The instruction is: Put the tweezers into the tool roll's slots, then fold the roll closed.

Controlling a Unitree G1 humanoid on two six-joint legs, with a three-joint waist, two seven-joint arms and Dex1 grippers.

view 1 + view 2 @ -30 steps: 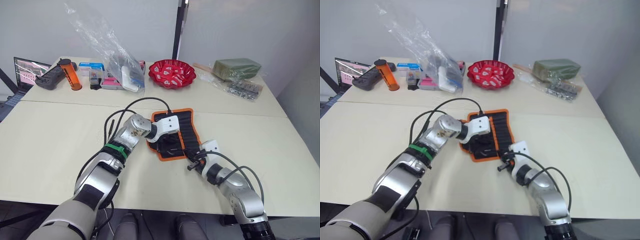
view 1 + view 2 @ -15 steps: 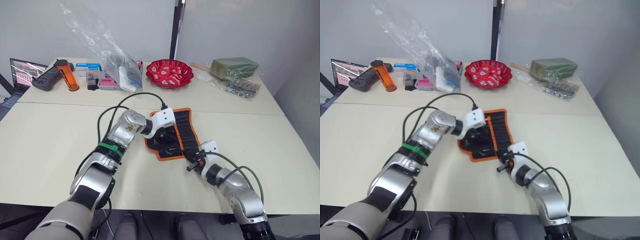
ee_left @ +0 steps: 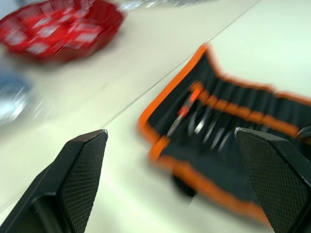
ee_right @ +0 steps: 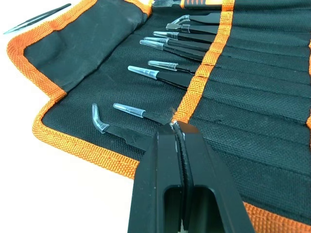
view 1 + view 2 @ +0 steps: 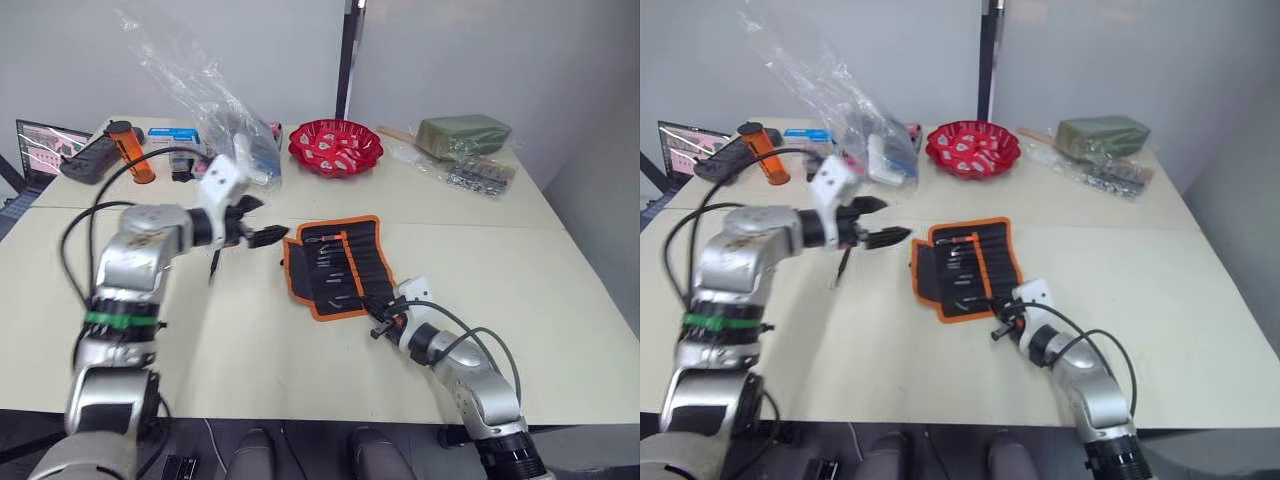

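From the head views we see the roll lying open on the table, so the fold is not yet done, and one black tweezer lies loose on the table to the roll's left, below our left gripper, which hangs above the table with its fingers apart and nothing between them. Our right gripper sits at the roll's near right corner. In the left wrist view the two fingers stand wide apart, the open roll beyond them with several tools already in their slots. In the right wrist view our right fingers are pressed together at the orange edge, and we cannot tell whether they pinch the fabric; several tweezers sit pocketed with capped tips showing. We judge most of the loading done, one tweezer and the fold remaining.
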